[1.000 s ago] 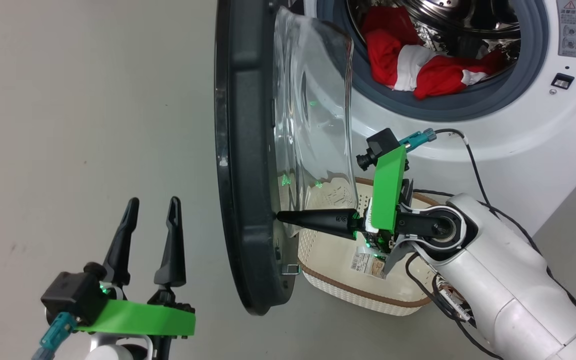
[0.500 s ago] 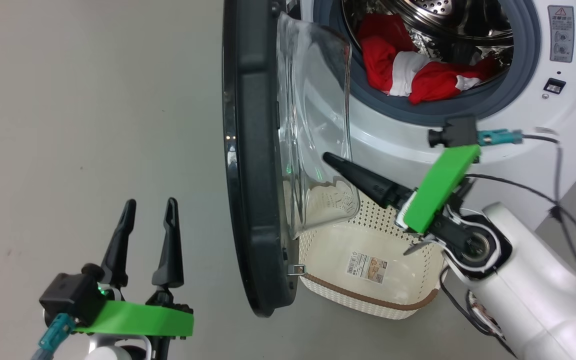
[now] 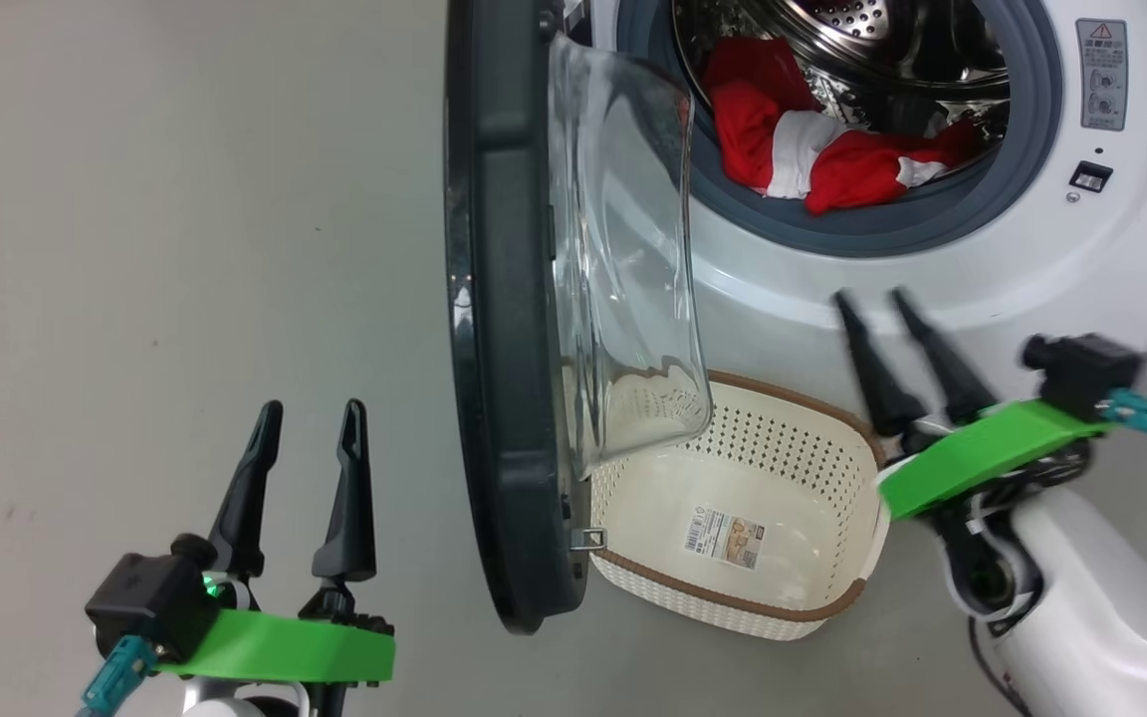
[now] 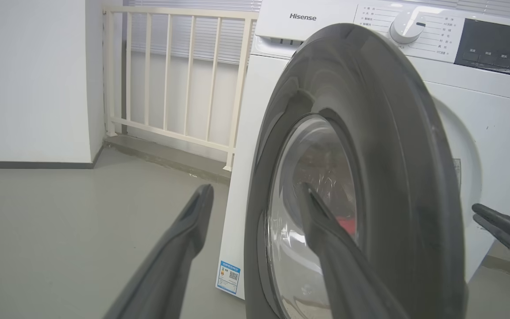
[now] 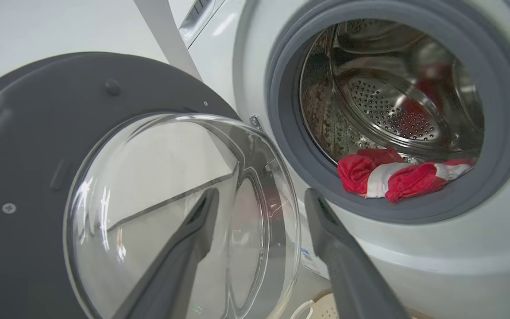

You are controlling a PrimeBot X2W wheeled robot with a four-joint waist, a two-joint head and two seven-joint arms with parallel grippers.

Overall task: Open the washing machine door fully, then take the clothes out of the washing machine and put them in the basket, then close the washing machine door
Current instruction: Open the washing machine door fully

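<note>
The washing machine door (image 3: 504,329) stands open, edge-on to the head view, its glass window (image 3: 623,259) bulging toward the washing machine (image 3: 1081,289). Red and white clothes (image 3: 812,149) lie at the front of the steel drum. The basket (image 3: 733,597) sits on the floor below the opening, nothing in it but a sticker. My right gripper (image 3: 869,296) is open, right of the basket, fingers pointing at the machine's front below the opening. In its wrist view the right gripper (image 5: 261,192) faces the door (image 5: 38,133) and the clothes (image 5: 388,177). My left gripper (image 3: 313,408) is open, left of the door.
In the left wrist view the left gripper (image 4: 256,188) faces the door's outer side (image 4: 392,133), with the right gripper's fingers (image 4: 503,226) at the right edge. A cream railing (image 4: 171,75) and a white wall stand beyond the machine. Grey floor lies to the left.
My right gripper has left the door's inner rim, swung right past the basket, turned its fingers toward the machine and opened. The left gripper has stayed put.
</note>
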